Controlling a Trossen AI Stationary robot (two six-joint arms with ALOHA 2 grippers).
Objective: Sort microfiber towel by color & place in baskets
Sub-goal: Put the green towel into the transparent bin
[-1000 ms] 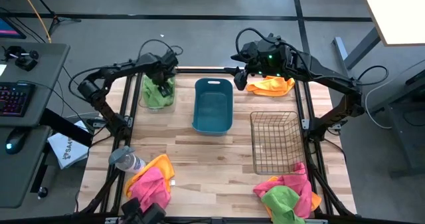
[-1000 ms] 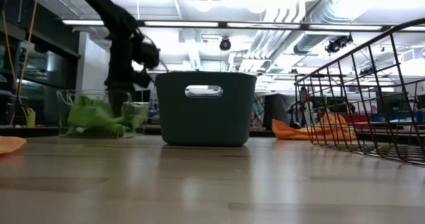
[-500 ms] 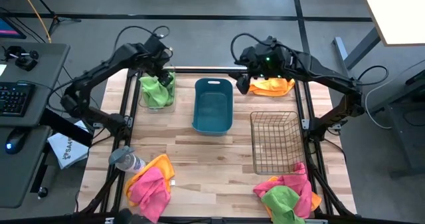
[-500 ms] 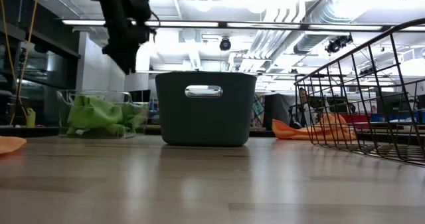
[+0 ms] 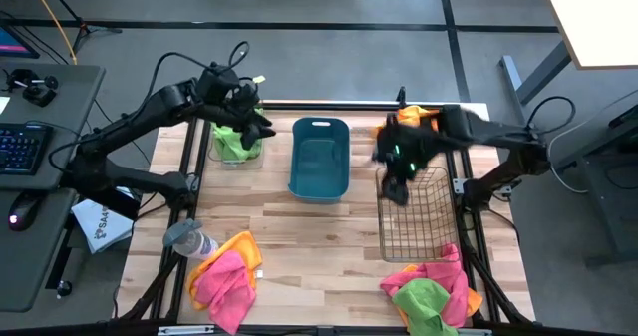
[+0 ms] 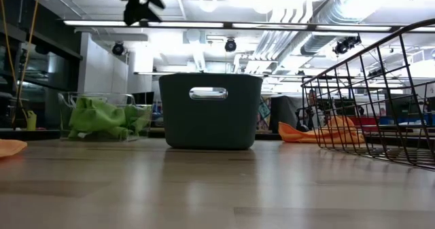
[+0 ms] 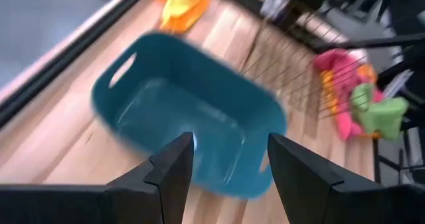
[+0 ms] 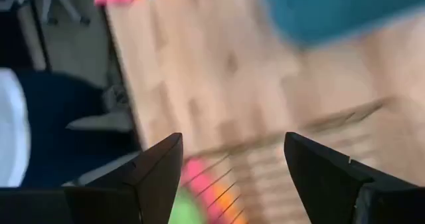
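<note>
My left gripper [image 5: 257, 129] [image 7: 229, 144] hangs open and empty, high over the gap between the clear bin [image 5: 235, 143] and the teal tub [image 5: 319, 157]. A green towel [image 6: 102, 117] lies inside the clear bin. My right gripper [image 5: 396, 188] [image 8: 232, 144] is open and empty above the far left corner of the wire basket [image 5: 412, 211]. An orange towel [image 5: 419, 119] lies on the table's far edge behind the basket. Mixed towel piles sit near left [image 5: 224, 273] and near right [image 5: 434, 288].
A plastic bottle [image 5: 189, 240] lies by the left near pile. The clear bin and teal tub stand in the far half of the table [image 5: 319, 236], with bare wood between them and the near piles; the wire basket reaches to the right near pile. Metal frame rails [image 5: 189, 176] run along the table's sides.
My left gripper has risen out of the clear bin, leaving the green towel inside, and moved toward the teal tub. My right gripper has left the orange towel at the far edge and swung toward the near edge, over the wire basket.
</note>
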